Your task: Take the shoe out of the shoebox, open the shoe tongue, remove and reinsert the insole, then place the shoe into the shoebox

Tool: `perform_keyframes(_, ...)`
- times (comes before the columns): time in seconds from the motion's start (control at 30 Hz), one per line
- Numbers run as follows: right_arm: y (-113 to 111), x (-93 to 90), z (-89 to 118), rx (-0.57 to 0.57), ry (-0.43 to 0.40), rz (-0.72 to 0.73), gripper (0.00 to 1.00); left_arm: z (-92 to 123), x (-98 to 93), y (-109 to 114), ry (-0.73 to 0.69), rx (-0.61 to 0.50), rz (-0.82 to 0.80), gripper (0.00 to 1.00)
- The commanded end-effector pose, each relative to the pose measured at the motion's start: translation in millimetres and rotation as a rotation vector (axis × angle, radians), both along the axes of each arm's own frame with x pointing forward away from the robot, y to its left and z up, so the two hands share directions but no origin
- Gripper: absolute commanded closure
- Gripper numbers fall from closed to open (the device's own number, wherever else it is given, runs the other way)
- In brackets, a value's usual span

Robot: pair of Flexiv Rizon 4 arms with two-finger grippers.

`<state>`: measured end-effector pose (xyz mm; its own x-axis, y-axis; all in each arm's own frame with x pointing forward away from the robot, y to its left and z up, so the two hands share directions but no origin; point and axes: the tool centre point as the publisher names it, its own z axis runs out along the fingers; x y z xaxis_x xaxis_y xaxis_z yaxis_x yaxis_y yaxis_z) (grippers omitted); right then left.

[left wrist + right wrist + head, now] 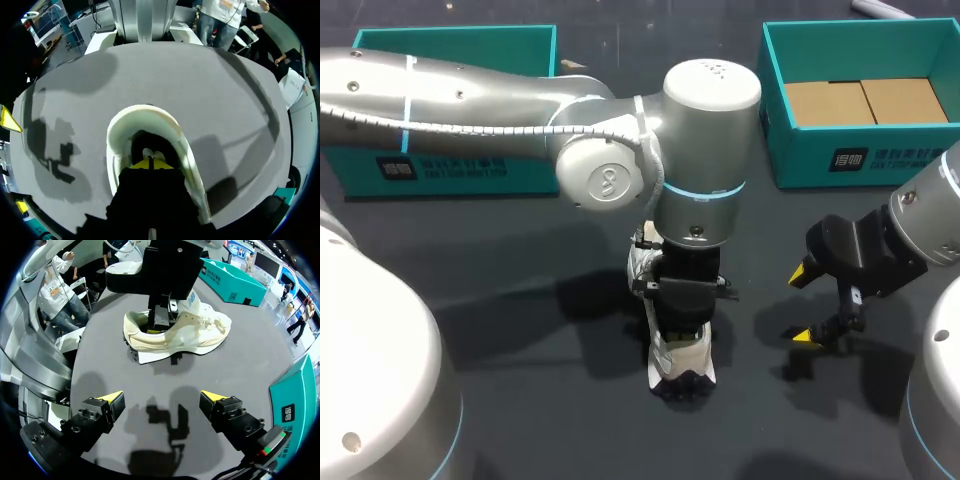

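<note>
A white shoe [192,335] is seen standing upright on its sole on the dark counter [520,300], outside both boxes and roughly midway between them. Its heel is turned toward the robot's side of the counter. A flat white piece is visible under the heel end, and what it is cannot be told.

The left arm is stretched in across the counter, with its wrist directly above the shoe. The left gripper [151,164] is pushed down into the shoe's opening, just inside the pale heel collar. The left gripper is closed, but whether it is holding anything cannot be told, since its own black body hides most of the shoe's inside.

The right gripper [162,401] is held well above the bare counter beside the shoe, apart from it. Its fingers [111,398] are spread wide, with nothing between them.

Two teal shoeboxes are placed at the far side of the counter. The left shoebox [470,165] is partly covered by the left arm. The right shoebox [820,160] is open, and brown cardboard [865,100] is seen lying flat inside it
</note>
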<state>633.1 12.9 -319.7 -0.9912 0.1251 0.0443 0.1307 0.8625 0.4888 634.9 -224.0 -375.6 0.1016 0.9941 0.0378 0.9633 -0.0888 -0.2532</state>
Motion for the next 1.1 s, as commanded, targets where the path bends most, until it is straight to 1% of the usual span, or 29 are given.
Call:
perform_keyframes(0.03,0,-1.7,0,-0.003,-0.002,-0.002,0.0,8,-1.9,12,-0.047,0.042,0.0,1.0)
perform_keyframes(0.17,0,-1.7,0,-0.003,-0.002,-0.002,0.0,-1,-2.7,16,-0.045,0.095,-0.013,1.0)
perform_keyframes(0.3,0,-1.7,0,-0.003,-0.002,-0.002,0.0,-21,-3.7,16,-0.057,0.167,-0.004,1.0)
perform_keyframes(0.47,0,-1.7,0,-0.003,-0.002,-0.002,0.0,-43,-4.8,11,-0.043,0.172,0.018,1.0)
perform_keyframes(0.57,0,-1.7,0,-0.003,-0.002,-0.002,0.0,-49,-3.4,9,-0.035,0.137,0.056,1.0)
perform_keyframes(0.67,0,-1.7,0,-0.003,-0.002,-0.002,0.0,-42,0.1,8,-0.048,0.081,0.102,1.0)
perform_keyframes(0.87,0,-1.7,0,-0.003,-0.002,-0.002,0.0,-10,1.4,7,-0.086,-0.032,0.143,1.0)
perform_keyframes(1.0,0,-1.7,0,-0.003,-0.002,-0.002,0.0,3,-7.5,3,-0.046,-0.114,0.121,1.0)
perform_keyframes(1.07,0,-1.7,0,-0.003,-0.002,-0.002,0.0,2,-14.2,-2,-0.016,-0.138,0.106,1.0)
perform_keyframes(1.1,0,-1.7,0,-0.003,-0.002,-0.002,0.0,0,-17.7,-5,-0.015,-0.126,0.093,1.0)
